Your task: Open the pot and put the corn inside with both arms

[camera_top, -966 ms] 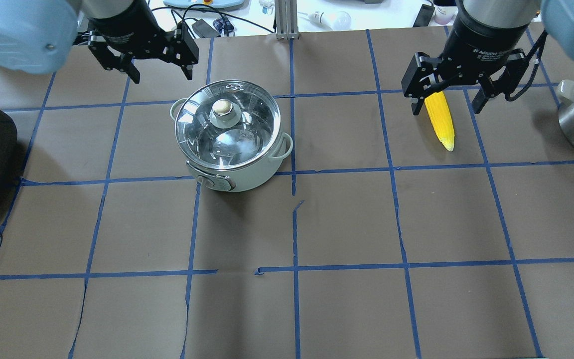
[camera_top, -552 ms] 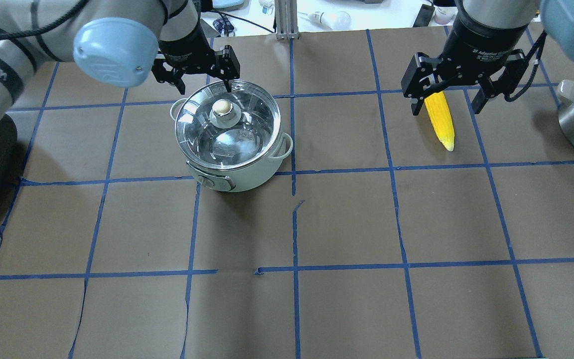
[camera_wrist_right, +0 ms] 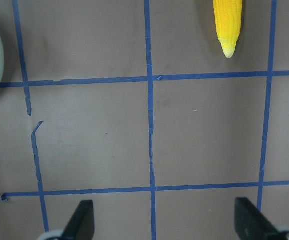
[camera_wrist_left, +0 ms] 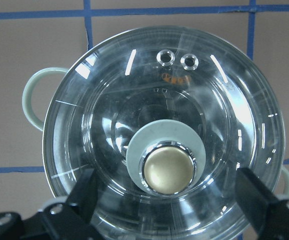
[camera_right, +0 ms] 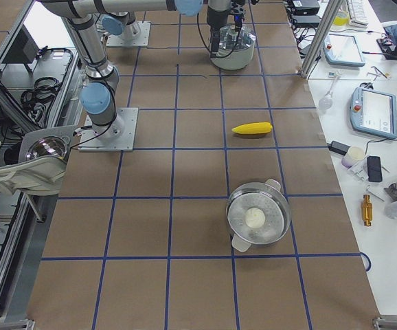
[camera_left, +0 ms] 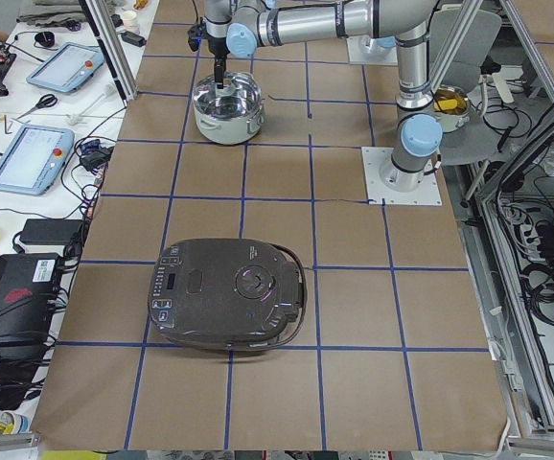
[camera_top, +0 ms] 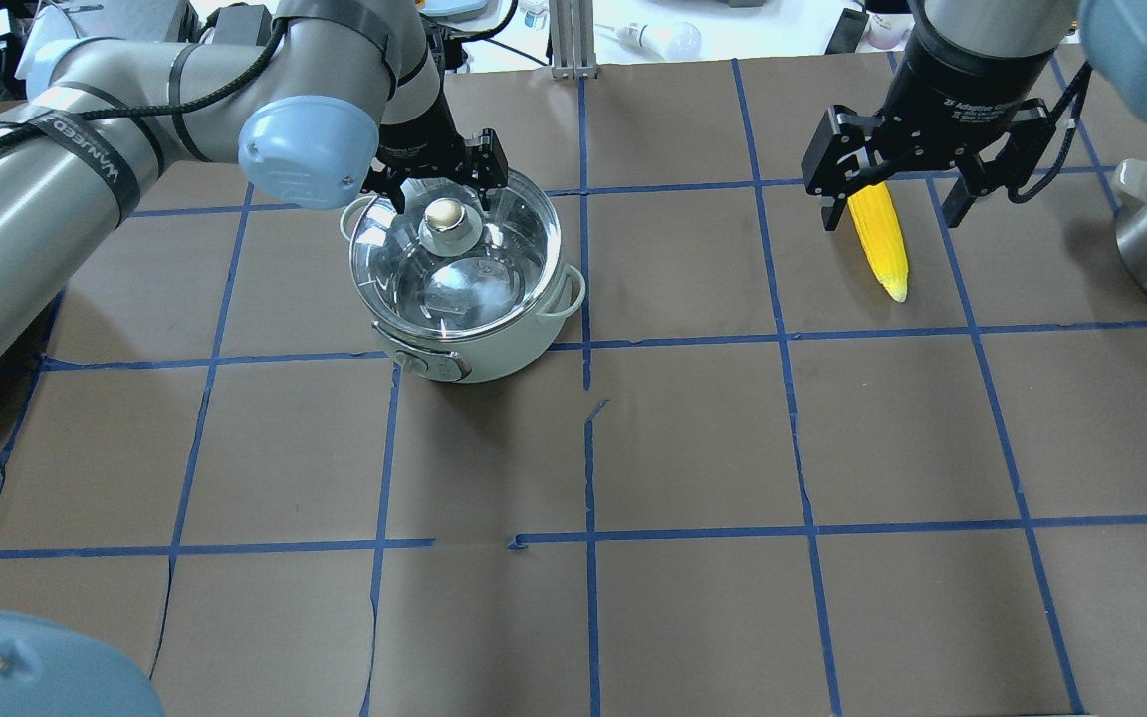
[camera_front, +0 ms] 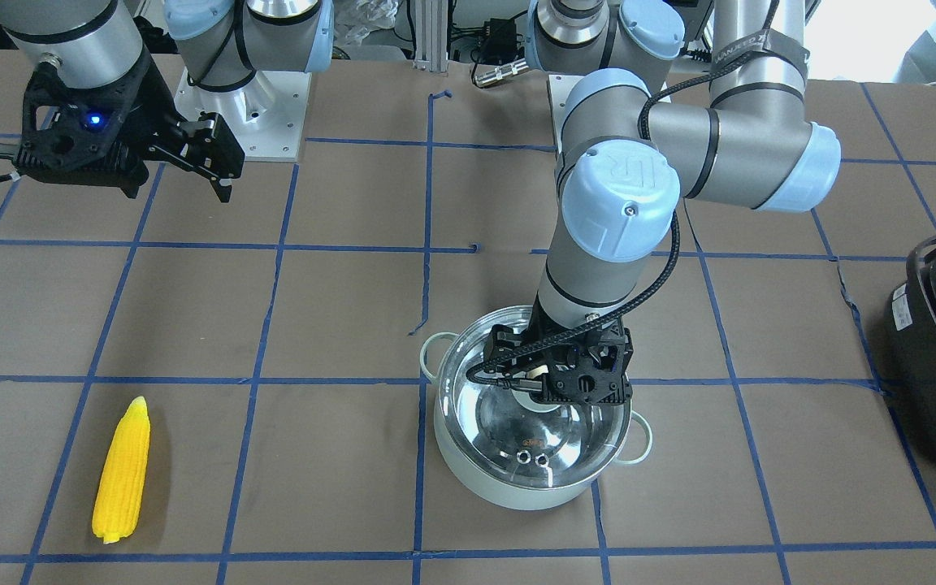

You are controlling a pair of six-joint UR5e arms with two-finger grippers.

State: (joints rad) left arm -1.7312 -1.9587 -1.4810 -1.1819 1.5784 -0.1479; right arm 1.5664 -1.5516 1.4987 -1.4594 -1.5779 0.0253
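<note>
The pot (camera_top: 509, 354) sits on the brown table (camera_top: 693, 448) with its glass lid (camera_wrist_left: 224, 100) on. The left gripper (camera_top: 442, 191) hangs over the lid, jaws spread wide either side of the knob (camera_wrist_left: 168, 170), gripping nothing. The corn (camera_front: 121, 471) lies flat on the table, well apart from the pot. The right gripper (camera_wrist_right: 165, 220) hovers high up, well away from it, jaws spread and empty.

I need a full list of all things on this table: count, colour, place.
pale mint-green round pot with clear glass lid and brass-coloured knob: one, green, robot's left side, lid on.
bright yellow toy corn cob: one, yellow, robot's right side, lying flat.
large black appliance with handle: one, black, robot's far left.
round steel vessel: one, silver, robot's far right.
left claw: one, black, open, over the lid's knob.
right claw: one, black, open, raised, apart from corn.
</note>
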